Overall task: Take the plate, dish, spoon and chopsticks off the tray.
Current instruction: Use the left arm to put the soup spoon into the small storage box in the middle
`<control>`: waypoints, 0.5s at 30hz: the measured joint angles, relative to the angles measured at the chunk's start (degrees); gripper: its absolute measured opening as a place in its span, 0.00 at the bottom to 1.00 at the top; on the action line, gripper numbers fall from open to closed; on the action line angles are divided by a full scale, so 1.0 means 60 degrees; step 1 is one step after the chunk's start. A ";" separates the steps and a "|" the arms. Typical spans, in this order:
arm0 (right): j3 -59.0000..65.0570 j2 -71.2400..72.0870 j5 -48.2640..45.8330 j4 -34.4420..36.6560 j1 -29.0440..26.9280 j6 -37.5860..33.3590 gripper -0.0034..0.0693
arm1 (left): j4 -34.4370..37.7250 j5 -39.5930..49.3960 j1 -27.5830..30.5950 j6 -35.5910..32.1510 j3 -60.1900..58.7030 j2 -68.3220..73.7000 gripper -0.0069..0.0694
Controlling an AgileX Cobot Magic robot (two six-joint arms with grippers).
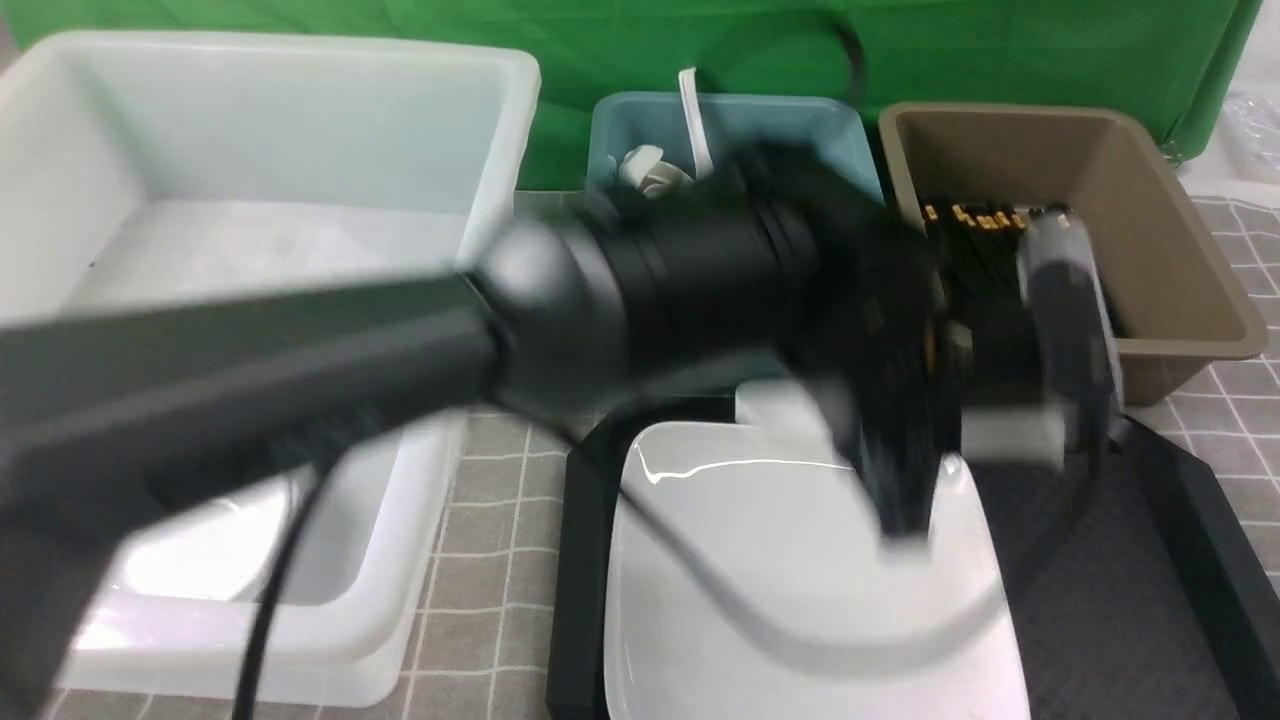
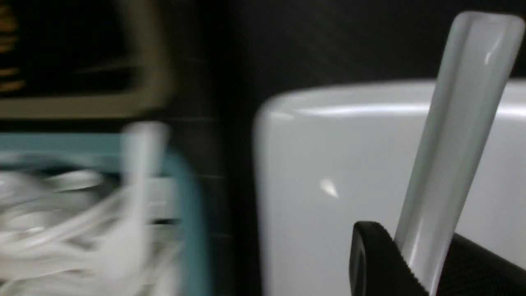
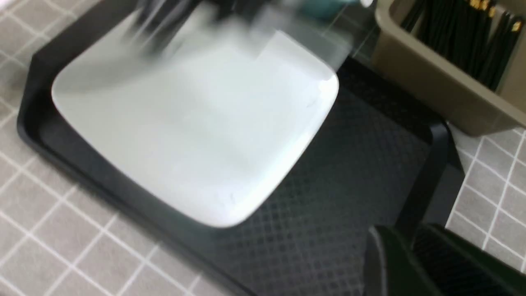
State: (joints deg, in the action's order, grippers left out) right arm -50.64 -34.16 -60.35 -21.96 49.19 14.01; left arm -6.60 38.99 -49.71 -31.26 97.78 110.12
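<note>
Spoon (image 2: 456, 135) in left end effector (image 2: 419, 263), visible from left wrist and front

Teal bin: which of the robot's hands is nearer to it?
Left. The left hand, gripping the spoon, is above the plate beside the teal bin; the right hand is over the tray's bare floor, farther off.

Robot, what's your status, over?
Left pincer clamped on the spoon, above the plate. Right pincer near the tray, grip unclear. Nothing seen in the way.
</note>
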 joint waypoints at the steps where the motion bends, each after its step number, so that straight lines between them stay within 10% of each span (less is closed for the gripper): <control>1: 0.0000 0.0000 0.0085 0.0000 0.0000 0.0080 0.23 | -0.0052 -0.0394 0.0415 0.0472 0.0377 0.0077 0.26; 9: 0.0000 0.0000 0.0251 0.0400 0.0000 0.0291 0.24 | 0.1152 -0.2133 0.2788 0.2761 0.2638 0.1997 0.27; 15: 0.0000 0.0000 0.0251 0.0717 0.0000 0.0311 0.24 | 0.1099 -0.2136 0.3138 0.2885 0.3184 0.3106 0.48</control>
State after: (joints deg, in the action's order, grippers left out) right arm -50.64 -34.16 -58.85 -17.66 49.19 15.87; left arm 0.00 26.17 -30.88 -13.95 116.88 128.76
